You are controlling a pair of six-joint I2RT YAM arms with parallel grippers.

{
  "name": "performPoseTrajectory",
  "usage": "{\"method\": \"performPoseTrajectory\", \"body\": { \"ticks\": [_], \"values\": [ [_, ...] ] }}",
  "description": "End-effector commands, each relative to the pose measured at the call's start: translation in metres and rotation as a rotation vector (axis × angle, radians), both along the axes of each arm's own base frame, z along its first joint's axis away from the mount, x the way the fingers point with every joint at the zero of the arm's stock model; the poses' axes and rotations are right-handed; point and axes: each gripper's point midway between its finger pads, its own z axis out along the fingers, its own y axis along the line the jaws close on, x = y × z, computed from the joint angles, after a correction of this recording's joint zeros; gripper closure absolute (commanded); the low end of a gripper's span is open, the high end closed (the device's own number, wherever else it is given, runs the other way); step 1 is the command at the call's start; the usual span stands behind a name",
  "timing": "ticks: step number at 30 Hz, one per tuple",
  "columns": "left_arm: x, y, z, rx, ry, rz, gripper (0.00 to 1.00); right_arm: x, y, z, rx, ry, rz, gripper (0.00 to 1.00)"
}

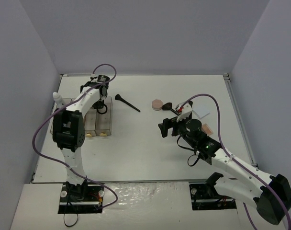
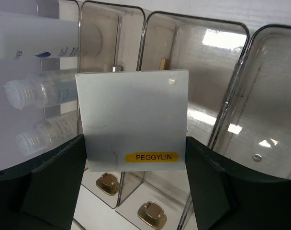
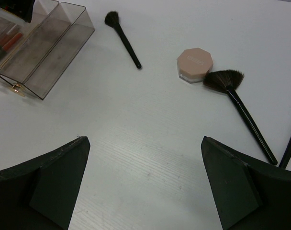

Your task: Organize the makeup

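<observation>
Left gripper point(image 2: 135, 146) fingers point(image 2: 54, 187) clamped on the square white pad point(image 2: 131, 110), held over the clear bins point(image 2: 207, 76), with bottles point(image 2: 40, 91) standing in the leftmost bin at 9 o'clock. Right gripper point(image 3: 144, 158) spread wide and holding nothing above the table point(image 3: 150, 120); pink compact point(image 3: 195, 63) at 1 o'clock, fan brush point(image 3: 241, 105) at 2, round brush point(image 3: 122, 38) at 11. Step looks like binning the pad; next move needs it lined up over an open slot, then let go.

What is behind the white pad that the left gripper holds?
Clear bins, bottles standing in the leftmost. The pad covers much of the middle ones; their contents are mostly hidden.
</observation>
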Motion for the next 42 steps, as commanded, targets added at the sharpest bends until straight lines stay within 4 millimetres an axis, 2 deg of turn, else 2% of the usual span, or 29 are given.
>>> {"method": "performPoseTrajectory", "body": {
  "ticks": [1, 7, 10, 13, 18, 25, 28, 29, 33, 36, 38, 40, 42],
  "values": [
    [0.003, 0.016, 0.029, 0.072, -0.027, 0.021, 0.73, 0.008, 0.001, 0.017, 0.043, -0.053, -0.016, 0.0],
    [0.005, 0.011, 0.028, 0.041, -0.044, 0.009, 0.52, 0.01, 0.0, 0.016, 0.035, -0.05, -0.027, 0.0],
    [0.003, 0.004, 0.035, 0.022, -0.059, -0.003, 0.34, 0.012, -0.003, 0.017, 0.032, -0.049, -0.051, 0.0],
    [0.002, -0.009, 0.054, -0.019, -0.114, -0.032, 0.25, 0.016, -0.011, 0.019, 0.022, -0.045, -0.101, 0.0],
    [0.0, -0.024, 0.072, -0.055, -0.164, -0.069, 0.19, 0.019, -0.022, 0.023, 0.015, -0.047, -0.156, 0.0],
    [0.004, -0.013, 0.059, 0.008, -0.112, -0.041, 0.16, 0.018, -0.021, 0.024, 0.002, -0.045, -0.141, 0.0],
    [0.004, -0.018, 0.062, -0.022, -0.134, -0.049, 0.16, 0.018, -0.025, 0.022, -0.012, -0.041, -0.151, 0.0],
    [0.002, -0.023, 0.069, -0.044, -0.157, -0.058, 0.16, 0.019, -0.027, 0.02, -0.019, -0.039, -0.165, 0.0],
    [-0.011, -0.046, 0.112, -0.167, -0.278, -0.108, 0.16, 0.029, -0.054, 0.013, -0.03, -0.019, -0.317, 0.0],
    [-0.033, -0.068, 0.149, -0.332, -0.376, -0.183, 0.15, 0.04, -0.096, 0.004, -0.054, 0.022, -0.504, 0.0],
    [-0.056, -0.083, 0.167, -0.456, -0.446, -0.254, 0.1, 0.048, -0.122, -0.005, -0.041, 0.07, -0.61, 0.0],
    [-0.077, -0.091, 0.176, -0.54, -0.5, -0.299, 0.04, 0.055, -0.145, -0.016, -0.03, 0.117, -0.691, 0.0],
    [-0.095, -0.095, 0.172, -0.591, -0.517, -0.33, 0.03, 0.06, -0.167, -0.023, -0.002, 0.147, -0.766, 0.0]
  ]
}}
